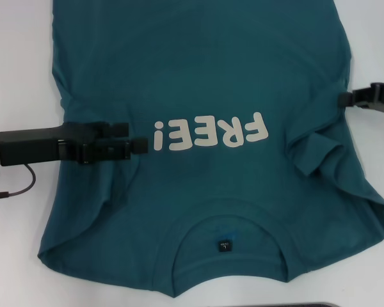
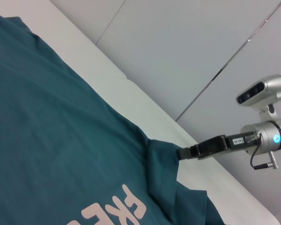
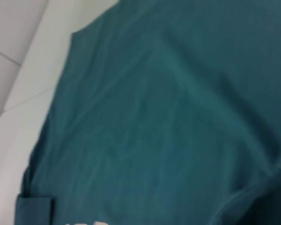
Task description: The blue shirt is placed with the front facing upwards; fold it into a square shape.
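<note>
The blue shirt (image 1: 205, 77) lies front up on the white table, collar and black neck tag (image 1: 224, 245) nearest me, and its white letters (image 1: 211, 133) read upside down. It also shows in the left wrist view (image 2: 61, 131) and fills the right wrist view (image 3: 168, 103). My left gripper (image 1: 137, 136) reaches in from the left over the chest beside the letters, fingers apart and empty. My right gripper (image 1: 344, 99) is at the shirt's right edge. In the left wrist view my right gripper (image 2: 180, 153) pinches a raised fold of cloth. The right sleeve (image 1: 313, 150) is bunched inward.
White table (image 1: 13, 64) shows bare on both sides of the shirt. A thin cable (image 1: 13, 188) hangs from the left arm. A dark edge (image 1: 313, 305) shows at the table's near side. A grey wall (image 2: 187, 47) stands beyond the table.
</note>
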You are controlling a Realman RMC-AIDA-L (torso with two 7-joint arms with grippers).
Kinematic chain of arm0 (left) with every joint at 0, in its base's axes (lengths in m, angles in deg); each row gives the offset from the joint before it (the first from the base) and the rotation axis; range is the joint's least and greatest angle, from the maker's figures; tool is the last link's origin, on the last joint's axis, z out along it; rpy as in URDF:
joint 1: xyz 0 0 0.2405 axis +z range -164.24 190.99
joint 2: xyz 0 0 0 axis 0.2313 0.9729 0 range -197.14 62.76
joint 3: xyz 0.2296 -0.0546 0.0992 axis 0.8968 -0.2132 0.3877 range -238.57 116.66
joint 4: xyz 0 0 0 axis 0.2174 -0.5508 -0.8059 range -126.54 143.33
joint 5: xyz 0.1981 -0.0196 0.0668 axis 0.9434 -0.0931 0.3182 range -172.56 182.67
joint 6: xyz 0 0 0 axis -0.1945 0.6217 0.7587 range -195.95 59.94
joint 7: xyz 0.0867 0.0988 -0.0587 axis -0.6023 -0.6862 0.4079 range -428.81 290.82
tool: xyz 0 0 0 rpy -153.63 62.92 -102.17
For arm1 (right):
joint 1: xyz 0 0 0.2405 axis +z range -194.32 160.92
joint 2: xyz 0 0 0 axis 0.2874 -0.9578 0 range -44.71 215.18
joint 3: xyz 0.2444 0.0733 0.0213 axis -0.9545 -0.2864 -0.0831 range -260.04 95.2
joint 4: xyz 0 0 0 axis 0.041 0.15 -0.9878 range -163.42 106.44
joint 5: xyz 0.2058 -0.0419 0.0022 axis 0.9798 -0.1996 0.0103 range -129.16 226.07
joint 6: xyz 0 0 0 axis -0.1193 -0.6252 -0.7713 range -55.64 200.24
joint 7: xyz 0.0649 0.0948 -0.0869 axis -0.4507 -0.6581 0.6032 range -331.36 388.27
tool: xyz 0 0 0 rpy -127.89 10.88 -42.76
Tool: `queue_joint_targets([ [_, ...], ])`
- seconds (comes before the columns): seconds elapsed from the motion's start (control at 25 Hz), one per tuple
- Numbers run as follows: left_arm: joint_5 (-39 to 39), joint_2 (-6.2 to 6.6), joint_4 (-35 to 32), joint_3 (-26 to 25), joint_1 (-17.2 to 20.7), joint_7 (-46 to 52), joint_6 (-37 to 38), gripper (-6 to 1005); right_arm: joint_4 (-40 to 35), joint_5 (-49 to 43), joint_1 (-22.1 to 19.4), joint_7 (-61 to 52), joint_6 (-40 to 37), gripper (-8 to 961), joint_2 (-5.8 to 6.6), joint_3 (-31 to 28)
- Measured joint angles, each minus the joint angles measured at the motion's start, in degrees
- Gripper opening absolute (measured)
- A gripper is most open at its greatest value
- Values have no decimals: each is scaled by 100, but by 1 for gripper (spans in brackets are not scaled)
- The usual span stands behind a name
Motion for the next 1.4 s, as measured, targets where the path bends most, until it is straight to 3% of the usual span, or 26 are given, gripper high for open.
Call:
queue_joint_targets([
  [0.48,-10,0,-30,0,-22,0,-10,875,-41,49,492,214,-173,30,-166,13],
  [1.4,9,7,-34,-18,-22,0,-36,875,-342,356,653,535,-862,51,-343,345],
])
